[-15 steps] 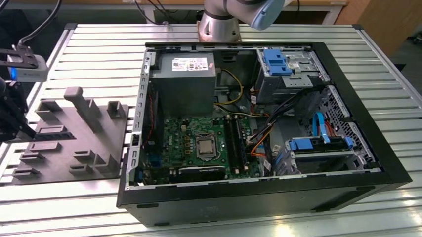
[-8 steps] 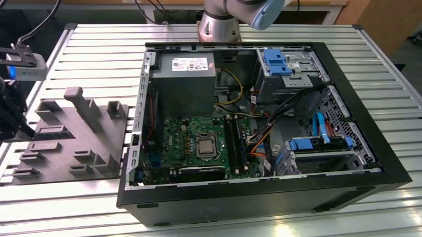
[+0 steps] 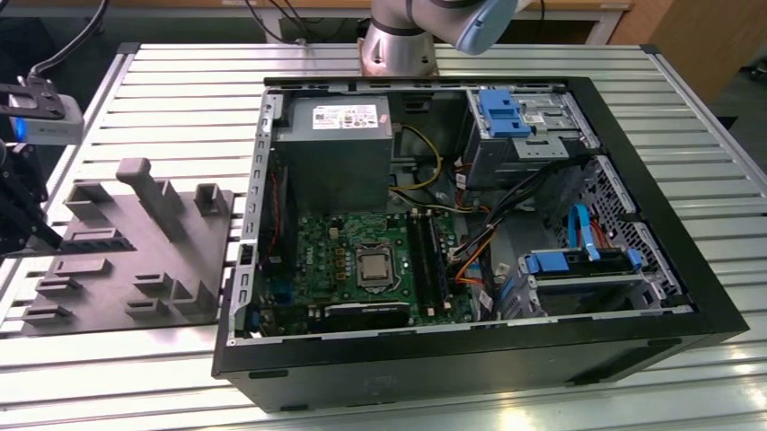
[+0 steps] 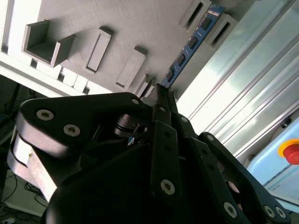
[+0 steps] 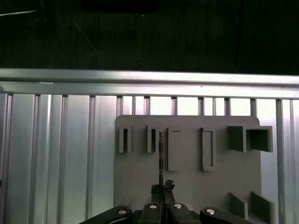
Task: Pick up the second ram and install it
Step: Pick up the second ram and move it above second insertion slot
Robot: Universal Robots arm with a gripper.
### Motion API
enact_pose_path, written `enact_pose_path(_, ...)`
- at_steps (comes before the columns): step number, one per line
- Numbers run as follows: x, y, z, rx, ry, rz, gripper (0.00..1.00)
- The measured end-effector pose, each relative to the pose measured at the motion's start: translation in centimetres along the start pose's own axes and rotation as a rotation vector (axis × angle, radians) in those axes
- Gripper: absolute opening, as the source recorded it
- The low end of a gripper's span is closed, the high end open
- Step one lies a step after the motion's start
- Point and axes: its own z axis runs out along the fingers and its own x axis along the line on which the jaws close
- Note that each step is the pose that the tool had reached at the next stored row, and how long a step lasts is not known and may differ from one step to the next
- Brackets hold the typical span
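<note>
Over the holder tray, jaws clamp the second ram by one end.

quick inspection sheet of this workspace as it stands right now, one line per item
surface: ribbed aluminium table.
job's things: second ram in the gripper's grip over the grey holder tray; open computer case with its motherboard exposed.
clutter: nothing seen.
grippers: gripper shut on one end of the second ram, above the tray.
cables: yellow wires and a blue cable inside the case; a black cable at the exterior view's left.
surroundings: red button on a pale blue box past the table edge.
</note>
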Motion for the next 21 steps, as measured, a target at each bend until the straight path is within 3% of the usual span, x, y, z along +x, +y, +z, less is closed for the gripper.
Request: enact_pose_path(21, -0.03, 0.05, -0.40, 0.0001, 0.0000, 0.000, 0.12)
